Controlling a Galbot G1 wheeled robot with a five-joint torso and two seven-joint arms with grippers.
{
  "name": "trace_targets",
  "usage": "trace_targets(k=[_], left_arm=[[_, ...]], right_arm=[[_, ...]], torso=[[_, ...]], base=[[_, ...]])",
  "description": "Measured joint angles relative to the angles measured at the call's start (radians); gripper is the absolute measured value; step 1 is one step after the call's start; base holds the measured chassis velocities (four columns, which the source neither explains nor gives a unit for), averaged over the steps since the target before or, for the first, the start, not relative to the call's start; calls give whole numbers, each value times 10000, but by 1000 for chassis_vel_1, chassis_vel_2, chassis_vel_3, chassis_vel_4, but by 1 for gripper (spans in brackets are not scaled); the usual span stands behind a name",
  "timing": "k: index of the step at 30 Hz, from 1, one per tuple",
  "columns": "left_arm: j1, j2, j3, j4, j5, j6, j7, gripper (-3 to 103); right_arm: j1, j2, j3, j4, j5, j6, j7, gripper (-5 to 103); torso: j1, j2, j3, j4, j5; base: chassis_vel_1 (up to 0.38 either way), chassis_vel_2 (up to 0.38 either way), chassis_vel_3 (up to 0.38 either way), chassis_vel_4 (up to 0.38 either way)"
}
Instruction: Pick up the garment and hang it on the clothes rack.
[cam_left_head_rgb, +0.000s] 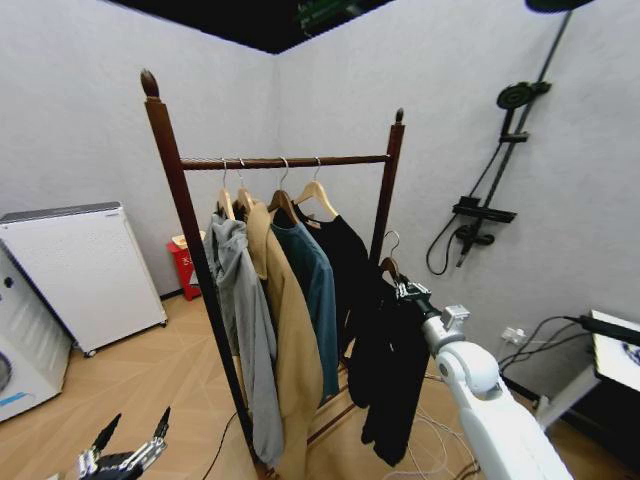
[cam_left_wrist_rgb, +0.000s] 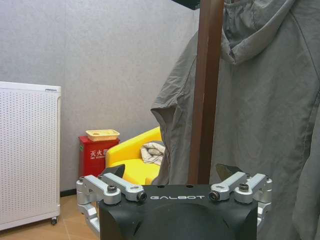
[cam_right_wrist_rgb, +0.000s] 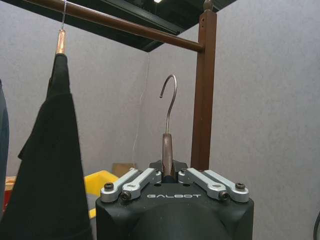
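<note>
Right gripper (cam_right_wrist_rgb: 170, 179) clamped on the wooden hanger neck of the garment (cam_left_head_rgb: 392, 370), held below and just beside the far post of the clothes rack (cam_left_head_rgb: 287, 161). Cloth looks soft and limp, likely to sway; the stiff hanger is the sound grip. Left gripper (cam_left_head_rgb: 125, 447) hangs low, fingers apart.

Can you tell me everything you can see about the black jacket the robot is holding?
The garment is long, plain and black, of soft-looking cloth, hanging limp from a brown wooden hanger with a curved metal hook. The right gripper is shut on the hanger's neck, holding it upright beside the clothes rack, near its right post. The hook sits below the bar, not yet on it.
</note>
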Motion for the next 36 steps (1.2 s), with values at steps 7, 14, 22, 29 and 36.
trace_targets(k=[7,14,22,29,36], left_arm=[[0,0,0,0,1,0,3,100],[0,1,0,0,0,0,2,100],[0,0,0,0,0,0,1,100],[0,0,0,0,0,0,0,100],[0,0,0,0,0,0,1,100]], right_arm=[[2150,-739,-597,-1245,480,479,-865,9],[4687,-1179,-2161,-3372,863,1426,-1825,9],[7307,-733,-3370,-4680,909,1251,-1827,9],[8255,-202,-4194,-5464,737,1027,-1805,9],[8746,555,-4649,-6134,634,882,-1832,9]], torso=[[-4,1,-2,4,-4],[-3,1,0,3,2],[-3,2,0,4,-5],[-3,1,0,3,-2],[-3,2,-2,4,-4]], base=[[0,0,0,0],[0,0,0,0],[0,0,0,0],[0,0,0,0],[0,0,0,0]])
